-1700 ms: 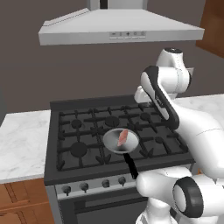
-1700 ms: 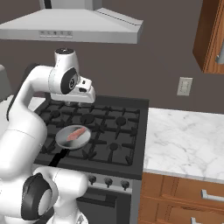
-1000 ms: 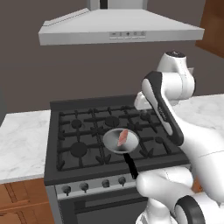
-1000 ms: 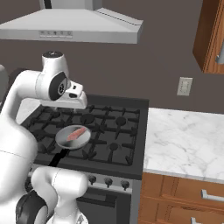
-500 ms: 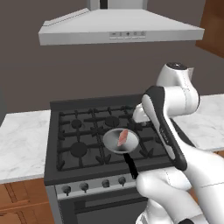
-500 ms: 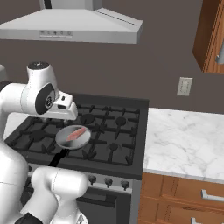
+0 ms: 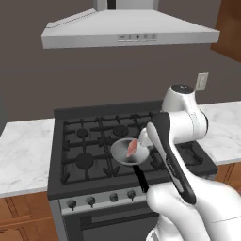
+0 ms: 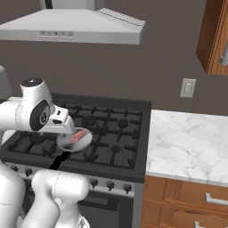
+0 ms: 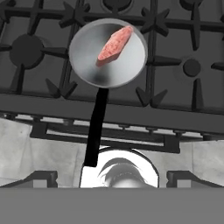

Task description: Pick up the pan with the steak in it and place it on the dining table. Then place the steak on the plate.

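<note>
Here the pincer [image 9: 112, 179] stands released above the pan [image 9: 107, 52] holding the steak [image 9: 115, 43], with no readable writing anywhere.

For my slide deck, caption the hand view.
Small grey metal frying pan holding a pinkish-red steak on the black gas stove, black handle pointing toward the camera.

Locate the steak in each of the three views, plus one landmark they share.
Left base view: steak just right of centre, in the pan, beside the arm.
Right base view: steak left of centre, in the pan.
Hand view: steak near the top, centre.
Shared landmark: the pan's black handle, pointing off the stove's front edge.
</note>
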Controlling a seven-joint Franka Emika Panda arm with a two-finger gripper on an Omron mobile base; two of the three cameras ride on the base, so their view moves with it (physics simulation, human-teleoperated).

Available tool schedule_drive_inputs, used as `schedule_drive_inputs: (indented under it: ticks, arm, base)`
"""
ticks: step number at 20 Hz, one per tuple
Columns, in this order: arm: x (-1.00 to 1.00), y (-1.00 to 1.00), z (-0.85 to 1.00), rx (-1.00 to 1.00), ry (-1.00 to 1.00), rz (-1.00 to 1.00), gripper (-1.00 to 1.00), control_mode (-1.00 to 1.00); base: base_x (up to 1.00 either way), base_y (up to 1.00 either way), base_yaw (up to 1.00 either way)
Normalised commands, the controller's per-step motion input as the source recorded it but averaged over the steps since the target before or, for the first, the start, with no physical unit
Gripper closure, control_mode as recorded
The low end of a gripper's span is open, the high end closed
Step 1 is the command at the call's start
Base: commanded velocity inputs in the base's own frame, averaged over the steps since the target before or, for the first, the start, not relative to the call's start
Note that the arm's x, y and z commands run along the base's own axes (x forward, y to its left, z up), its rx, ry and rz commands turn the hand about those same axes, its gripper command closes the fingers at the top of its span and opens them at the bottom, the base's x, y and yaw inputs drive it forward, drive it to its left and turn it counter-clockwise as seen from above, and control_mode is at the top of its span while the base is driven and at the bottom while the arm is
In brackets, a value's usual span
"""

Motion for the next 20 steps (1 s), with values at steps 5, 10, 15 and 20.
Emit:
schedule_drive_inputs:
  ticks: [5, 10, 15, 20]
  arm:
    - [-0.03, 0.12, -0.50, -0.02, 0.00, -0.02, -1.00, -1.00]
    - [0.00, 0.13, -0.55, -0.02, 0.00, -0.03, -1.00, -1.00]
    - [0.00, 0.15, -0.57, -0.02, 0.00, -0.04, -1.00, -1.00]
    - [0.09, 0.12, -0.55, 0.00, 0.00, -0.06, -1.00, -1.00]
  base:
    - [0.00, 0.00, 0.00]
    - [0.00, 0.00, 0.00]
    - [0.00, 0.00, 0.00]
    - [0.00, 0.00, 0.00]
